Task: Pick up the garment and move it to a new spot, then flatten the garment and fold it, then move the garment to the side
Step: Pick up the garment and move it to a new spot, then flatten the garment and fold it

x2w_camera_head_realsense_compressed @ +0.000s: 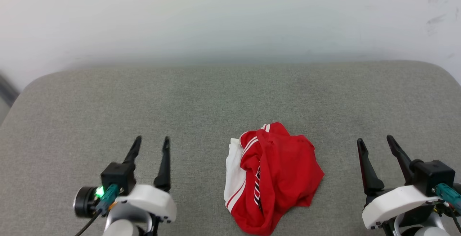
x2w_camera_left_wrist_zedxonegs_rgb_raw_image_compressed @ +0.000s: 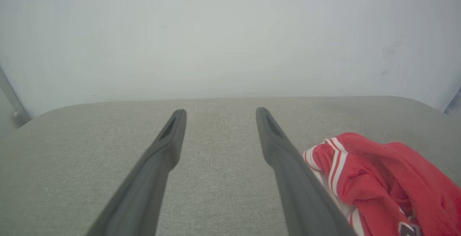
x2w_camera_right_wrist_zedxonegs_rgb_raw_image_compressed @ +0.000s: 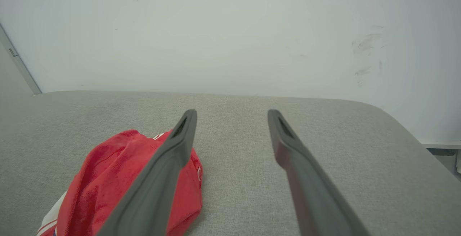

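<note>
Closest in, the left gripper (x2w_camera_head_realsense_compressed: 152, 139) has its jaws spread wide with nothing in them, and it's the same deal with the right gripper (x2w_camera_head_realsense_compressed: 375, 139), wide apart and empty. The garment (x2w_camera_head_realsense_compressed: 277, 178) is a crumpled red heap with a white sleeve and striped trim poking out, lying between the two grippers and touching neither. Past the fingertips it's just bare grey fabric surface (x2w_camera_head_realsense_compressed: 216, 95), then a pale wall (x2w_camera_head_realsense_compressed: 230, 12).
</note>
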